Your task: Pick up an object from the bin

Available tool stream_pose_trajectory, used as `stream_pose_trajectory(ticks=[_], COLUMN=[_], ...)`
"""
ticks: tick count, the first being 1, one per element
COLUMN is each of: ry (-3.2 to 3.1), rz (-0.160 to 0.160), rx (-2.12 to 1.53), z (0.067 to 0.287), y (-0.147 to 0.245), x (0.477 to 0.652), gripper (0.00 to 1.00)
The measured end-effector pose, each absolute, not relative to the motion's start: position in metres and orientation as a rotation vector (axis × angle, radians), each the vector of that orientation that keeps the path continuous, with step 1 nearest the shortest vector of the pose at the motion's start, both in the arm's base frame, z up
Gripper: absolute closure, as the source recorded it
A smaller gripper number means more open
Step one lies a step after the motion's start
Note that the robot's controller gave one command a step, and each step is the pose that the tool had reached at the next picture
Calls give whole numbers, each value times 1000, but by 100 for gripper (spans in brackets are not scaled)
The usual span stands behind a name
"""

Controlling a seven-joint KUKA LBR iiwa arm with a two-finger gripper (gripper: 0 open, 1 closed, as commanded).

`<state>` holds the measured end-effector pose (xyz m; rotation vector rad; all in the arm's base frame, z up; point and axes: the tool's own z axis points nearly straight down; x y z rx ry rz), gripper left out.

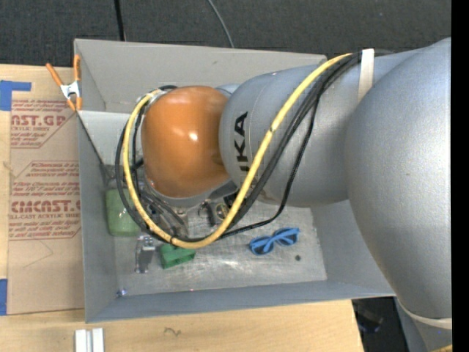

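Looming closest, the robot's silver arm (pixel 396 160) sweeps in from 3 o'clock and covers much of the grey metal bin (pixel 220 288). The bin sits on a pale wooden surface (pixel 242 328), with a dark room behind it at 12 o'clock. An orange cover (pixel 179 141) caps the wrist, looped by yellow and black cables (pixel 220 229). Much of the bin's floor is hidden under the arm. The wrist also blocks a clear view of the gripper (pixel 149 249), low at 7 o'clock in the bin, so whether it is open or closed cannot be told. A small dark-green block (pixel 174 256) lies on the floor just beside the gripper, at its 3 o'clock; whether the two touch is hard to make out. A pale green object (pixel 117 211), its shape unclear, rests by the wall at 9 o'clock, partly behind the cables. A pair of blue glasses (pixel 275 240) lies well apart at 5 o'clock, in the open.
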<state>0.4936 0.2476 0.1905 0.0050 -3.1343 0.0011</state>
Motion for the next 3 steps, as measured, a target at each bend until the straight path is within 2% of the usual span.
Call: stream_pose_trajectory(ticks=[1,2,3], ry=[-3132,-3143,-3084], rz=[7,-4,-1], rx=[104,112,636], z=[77,84,201], y=[161,166,151], x=[510,512,527], gripper=[0,100,100])
